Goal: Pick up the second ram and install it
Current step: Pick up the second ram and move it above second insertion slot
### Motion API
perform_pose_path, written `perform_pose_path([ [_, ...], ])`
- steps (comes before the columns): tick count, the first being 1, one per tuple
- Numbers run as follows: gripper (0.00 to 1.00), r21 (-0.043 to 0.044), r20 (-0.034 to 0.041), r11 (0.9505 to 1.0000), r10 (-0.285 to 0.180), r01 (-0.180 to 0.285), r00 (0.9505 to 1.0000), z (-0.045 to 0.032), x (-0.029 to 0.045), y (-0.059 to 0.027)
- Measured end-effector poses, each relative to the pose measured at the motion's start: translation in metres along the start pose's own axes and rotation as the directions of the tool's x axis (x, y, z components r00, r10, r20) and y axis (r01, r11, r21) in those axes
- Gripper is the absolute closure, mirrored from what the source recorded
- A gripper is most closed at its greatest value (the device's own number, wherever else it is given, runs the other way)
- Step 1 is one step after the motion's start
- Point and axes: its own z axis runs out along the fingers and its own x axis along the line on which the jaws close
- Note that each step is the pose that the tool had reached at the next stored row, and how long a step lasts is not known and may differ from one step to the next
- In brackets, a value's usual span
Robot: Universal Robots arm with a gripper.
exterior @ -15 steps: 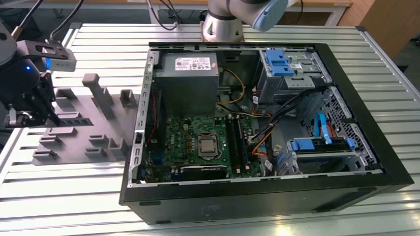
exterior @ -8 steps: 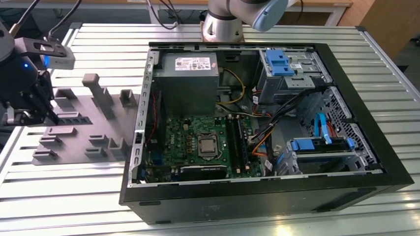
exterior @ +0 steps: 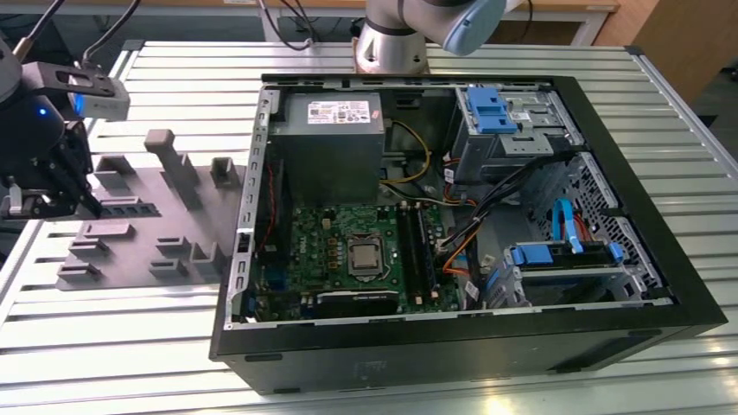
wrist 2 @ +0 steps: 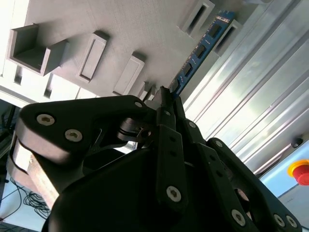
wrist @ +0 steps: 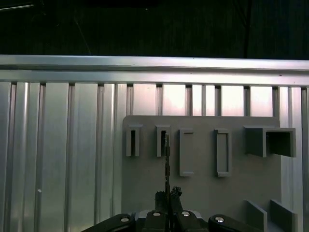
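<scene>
At the exterior view's left, my gripper point(exterior: 55, 201) is shut on one end of the second ram point(exterior: 124, 208), a thin blue stick with black chips. It holds the stick over the grey plastic tray point(exterior: 138, 259). In the second wrist view the ram point(wrist 2: 203, 46) runs away from the gripper point(wrist 2: 166, 94), and its far end is beside a slotted block point(wrist 2: 227, 31). In the first wrist view the ram point(wrist: 167, 159) shows edge-on ahead of the gripper point(wrist: 169, 194). The green motherboard point(exterior: 346, 251) lies in the open computer case point(exterior: 461, 346), with dark memory slots point(exterior: 417, 251) beside the processor.
Upright grey blocks point(exterior: 173, 160) stand on the tray close to the gripper. The case's black wall point(exterior: 237, 259) rises between the tray and the motherboard. Cables point(exterior: 507, 186), a power supply point(exterior: 328, 130) and blue drive brackets point(exterior: 554, 255) crowd the case. The arm's base point(exterior: 392, 43) stands behind it.
</scene>
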Motion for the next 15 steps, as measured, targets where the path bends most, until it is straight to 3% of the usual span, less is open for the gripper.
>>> perform_pose_path([
  [15,0.86,0.0001,0.0001,1.0000,0.000,0.000,1.0000,-0.0124,-0.0002,0.0003],
])
